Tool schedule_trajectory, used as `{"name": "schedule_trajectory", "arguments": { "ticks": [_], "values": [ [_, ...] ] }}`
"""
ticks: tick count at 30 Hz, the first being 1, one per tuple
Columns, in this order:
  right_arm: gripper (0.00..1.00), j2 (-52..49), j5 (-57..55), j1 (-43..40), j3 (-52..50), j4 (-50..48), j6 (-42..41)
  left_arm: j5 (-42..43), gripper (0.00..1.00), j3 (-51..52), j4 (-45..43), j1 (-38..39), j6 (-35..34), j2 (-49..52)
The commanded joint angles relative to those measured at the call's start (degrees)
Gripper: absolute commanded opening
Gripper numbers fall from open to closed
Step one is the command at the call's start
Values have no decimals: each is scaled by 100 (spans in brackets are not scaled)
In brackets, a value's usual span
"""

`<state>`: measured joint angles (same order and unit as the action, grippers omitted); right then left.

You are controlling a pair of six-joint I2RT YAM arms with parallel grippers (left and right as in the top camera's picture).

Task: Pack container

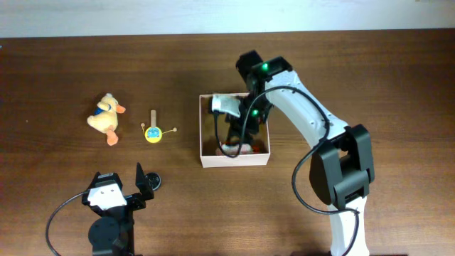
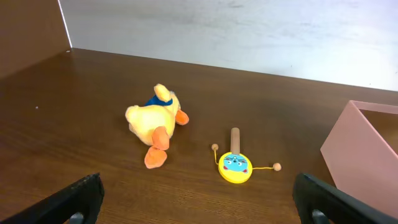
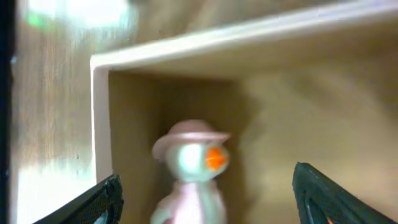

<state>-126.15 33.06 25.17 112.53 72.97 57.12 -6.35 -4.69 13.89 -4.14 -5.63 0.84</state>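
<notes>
Now the right hand [image 3: 211, 196] is hovering, fingers spread, above the toy [image 3: 189, 155] in the box [image 3: 99, 124]; lifting straight up is looking safest.

The desk [image 1: 398, 85] was dark brown wood with fine lines in it. A pale, whitish wall [image 2: 249, 31] stood behind its far edge. Soft light made the wood shine a little near that edge.

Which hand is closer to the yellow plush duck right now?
Left. The left hand sits open just short of the duck, facing it; the right hand is well away, reaching into the container.
</notes>
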Motion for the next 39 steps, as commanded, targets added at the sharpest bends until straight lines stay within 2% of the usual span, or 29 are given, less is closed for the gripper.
{"name": "schedule_trajectory", "arguments": {
  "ticks": [1,4,6,9,13,20,25,30,33,39],
  "values": [
    [78,205,210,-7,730,35,-236,59,99,37,-15,24,52,-55],
    [84,205,127,-35,1349,59,-503,59,99,37,-15,24,52,-55],
    [99,205,-184,-92,1788,20,-850,59,99,37,-15,24,52,-55],
    [99,205,-1180,-262,2238,-291,-1716,59,99,37,-15,24,52,-55],
    [99,205,-2632,-595,2323,-861,-2697,59,99,37,-15,24,52,-55],
    [99,201,-4780,-1357,2312,-1233,-5180,59,99,37,-15,24,52,-55],
    [99,201,-4900,-2009,2312,-1241,-6570,59,99,37,-15,24,52,-55],
    [99,127,-4896,-2612,2236,-1211,-7593,59,99,37,-15,24,52,-55],
    [98,22,-4717,-2889,2236,-1058,-7886,48,99,37,-15,24,59,-55],
    [99,-92,-4140,-3045,2236,-890,-7884,-415,99,37,-170,24,433,-55]
  ]
}}
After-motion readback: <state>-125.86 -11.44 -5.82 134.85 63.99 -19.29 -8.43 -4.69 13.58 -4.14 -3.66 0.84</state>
